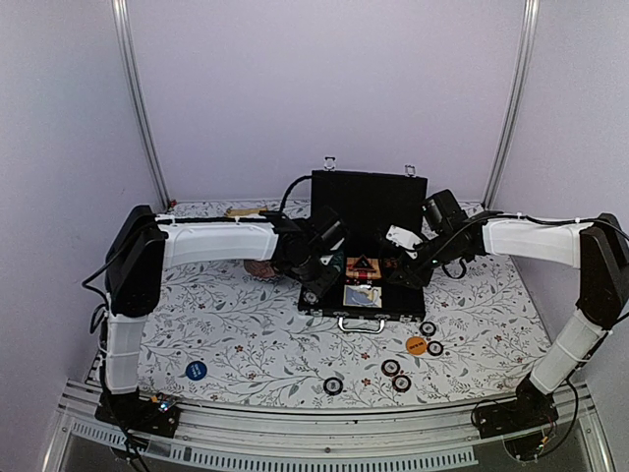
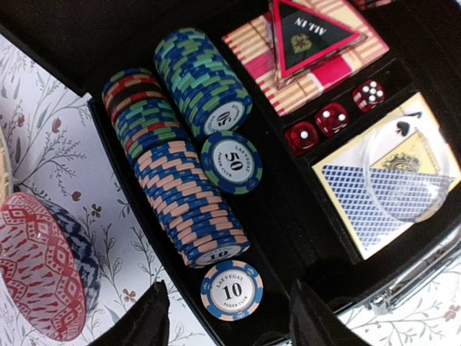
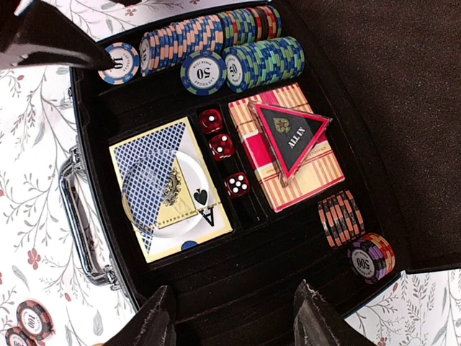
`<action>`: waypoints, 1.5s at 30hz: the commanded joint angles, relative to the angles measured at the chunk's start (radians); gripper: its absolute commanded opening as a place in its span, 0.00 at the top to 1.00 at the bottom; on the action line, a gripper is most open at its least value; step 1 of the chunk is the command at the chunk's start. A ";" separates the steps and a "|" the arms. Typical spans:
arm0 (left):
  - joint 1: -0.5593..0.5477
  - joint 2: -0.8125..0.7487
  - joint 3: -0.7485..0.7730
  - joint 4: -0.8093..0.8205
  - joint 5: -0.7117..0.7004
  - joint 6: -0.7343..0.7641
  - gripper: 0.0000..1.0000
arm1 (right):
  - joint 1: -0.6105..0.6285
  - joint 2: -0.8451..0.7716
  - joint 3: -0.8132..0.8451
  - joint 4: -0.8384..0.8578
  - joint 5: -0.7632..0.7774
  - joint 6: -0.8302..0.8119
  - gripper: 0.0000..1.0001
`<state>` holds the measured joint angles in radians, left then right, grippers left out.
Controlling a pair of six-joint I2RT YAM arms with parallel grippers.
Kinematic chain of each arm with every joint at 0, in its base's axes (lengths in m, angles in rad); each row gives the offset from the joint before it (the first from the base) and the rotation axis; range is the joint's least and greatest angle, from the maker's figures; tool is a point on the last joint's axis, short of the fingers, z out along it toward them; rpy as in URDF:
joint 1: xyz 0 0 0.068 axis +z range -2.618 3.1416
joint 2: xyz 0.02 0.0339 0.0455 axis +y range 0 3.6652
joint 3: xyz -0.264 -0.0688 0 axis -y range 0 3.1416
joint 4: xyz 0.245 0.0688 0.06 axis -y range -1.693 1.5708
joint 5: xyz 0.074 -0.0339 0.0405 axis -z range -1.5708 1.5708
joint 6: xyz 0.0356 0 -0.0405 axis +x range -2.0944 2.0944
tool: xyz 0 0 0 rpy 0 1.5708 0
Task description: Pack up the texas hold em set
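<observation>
Seen from above, a blue disc (image 1: 196, 370) lies alone on the floral table (image 1: 246, 334), far left. A bowl (image 1: 260, 267) sits just beside the left wall of the case (image 1: 369, 202), which stands open mid-table with its lid up. The left gripper (image 1: 316, 285) hovers over the case's left end and the right gripper (image 1: 398, 270) over its right end, near each other. In front and to the right, loose chips (image 1: 402, 383) and an orange disc (image 1: 417, 345) are not yet packed.

Both grippers have their fingers spread, with nothing between them.

What could go wrong, left to right: the left gripper's fingers (image 2: 148, 321) flank a 10 chip (image 2: 231, 290) lying flat at the end of the chip rows (image 2: 187, 209). A squeeze from here would likely skid it or topple the rows. A 50 chip (image 2: 231, 162) lies loose against the rows and could slip. The triangle (image 2: 313, 36) rests on a striped deck (image 2: 248, 40) and may hold the lid off. Two arms crowded over one case could collide. Shutting the lid now would leave the table pieces out.

Only the top view shows the blue disc. The left wrist view alone shows the bowl's pattern up close. The right wrist view shows the small stacks (image 3: 342, 216) at the case's right end, the handle (image 3: 75, 216), and the left gripper's fingertip just beside the 10 chip. Whether they touch, I cannot tell.
</observation>
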<state>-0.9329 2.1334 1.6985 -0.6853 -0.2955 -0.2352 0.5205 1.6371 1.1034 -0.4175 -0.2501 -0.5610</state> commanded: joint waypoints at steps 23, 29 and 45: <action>0.099 0.051 0.047 -0.149 0.169 0.026 0.35 | -0.004 0.008 -0.022 0.013 -0.023 -0.008 0.43; 0.114 0.058 0.028 -0.148 0.167 0.012 0.39 | -0.003 0.023 -0.021 0.009 -0.028 -0.011 0.43; 0.113 0.185 0.121 -0.260 0.066 0.097 0.37 | -0.004 0.056 -0.012 -0.015 -0.040 -0.020 0.43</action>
<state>-0.8280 2.2738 1.7992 -0.8627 -0.1394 -0.1646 0.5205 1.6688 1.0920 -0.4191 -0.2703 -0.5690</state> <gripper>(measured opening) 0.635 0.571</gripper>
